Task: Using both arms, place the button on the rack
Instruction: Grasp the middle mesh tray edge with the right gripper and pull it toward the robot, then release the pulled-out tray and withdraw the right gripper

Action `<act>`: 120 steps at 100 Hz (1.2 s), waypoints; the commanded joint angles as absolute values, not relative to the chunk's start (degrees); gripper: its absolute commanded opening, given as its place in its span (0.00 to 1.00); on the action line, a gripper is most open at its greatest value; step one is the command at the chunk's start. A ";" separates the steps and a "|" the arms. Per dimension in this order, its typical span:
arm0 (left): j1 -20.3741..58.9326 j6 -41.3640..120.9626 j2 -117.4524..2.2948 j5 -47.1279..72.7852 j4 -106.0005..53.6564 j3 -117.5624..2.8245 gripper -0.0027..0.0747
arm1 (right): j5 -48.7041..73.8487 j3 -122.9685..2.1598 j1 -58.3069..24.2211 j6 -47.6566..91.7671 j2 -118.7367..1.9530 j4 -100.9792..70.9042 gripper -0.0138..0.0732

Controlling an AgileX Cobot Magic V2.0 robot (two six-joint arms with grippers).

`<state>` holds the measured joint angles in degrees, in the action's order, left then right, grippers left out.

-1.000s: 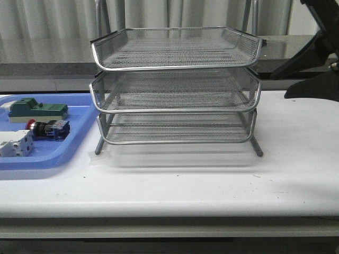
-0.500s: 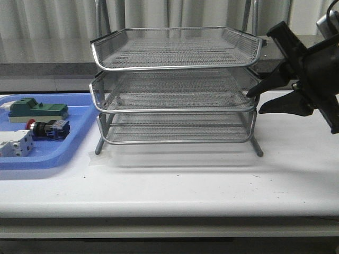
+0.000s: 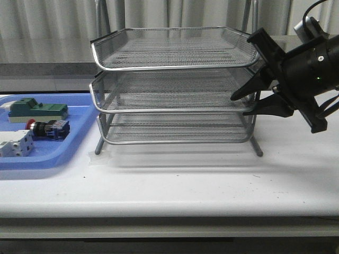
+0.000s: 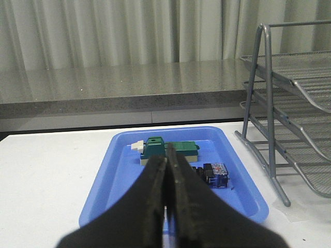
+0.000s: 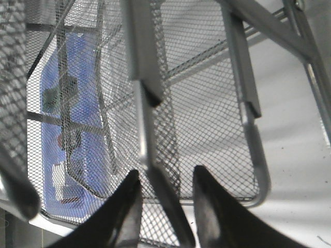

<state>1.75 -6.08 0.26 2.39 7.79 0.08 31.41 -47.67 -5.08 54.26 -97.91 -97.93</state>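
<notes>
Button (image 3: 46, 128) lay on side in blue tray (image 3: 74, 153), left of rack (image 3: 175, 90): red head, black body, blue block. White tabletop (image 3: 212, 180); grey curtain behind. Right tool (image 3: 237, 105) spread, tips straddling middle tier's right rim, holding nothing.

Left wrist view: button (image 4: 211, 173) in tray (image 4: 243, 196) beside green block (image 4: 166, 150); left tool (image 4: 166, 170) pressed together, empty, above tray.

Right wrist view: right tool (image 5: 165, 181) fingers apart, rim wire between; contact unclear.

White table (image 3: 212, 180) w/ blue tray (image 3: 63, 153) at left, wire rack (image 3: 175, 69) mid, apart.
</notes>
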 commanded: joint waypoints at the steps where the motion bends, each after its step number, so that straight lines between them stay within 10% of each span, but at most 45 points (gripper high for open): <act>1: 1.57 -6.43 2.08 -2.03 7.71 2.73 0.01 | 33.71 -49.09 -5.00 55.14 -95.70 -99.66 0.41; 24: 1.57 -6.43 2.08 -2.03 7.71 2.73 0.01 | 35.60 -49.04 -5.00 55.14 -95.70 -99.22 0.08; 120: 1.57 -6.43 2.08 -2.03 7.71 2.73 0.01 | 32.61 -25.27 -5.00 58.78 -78.86 -93.19 0.09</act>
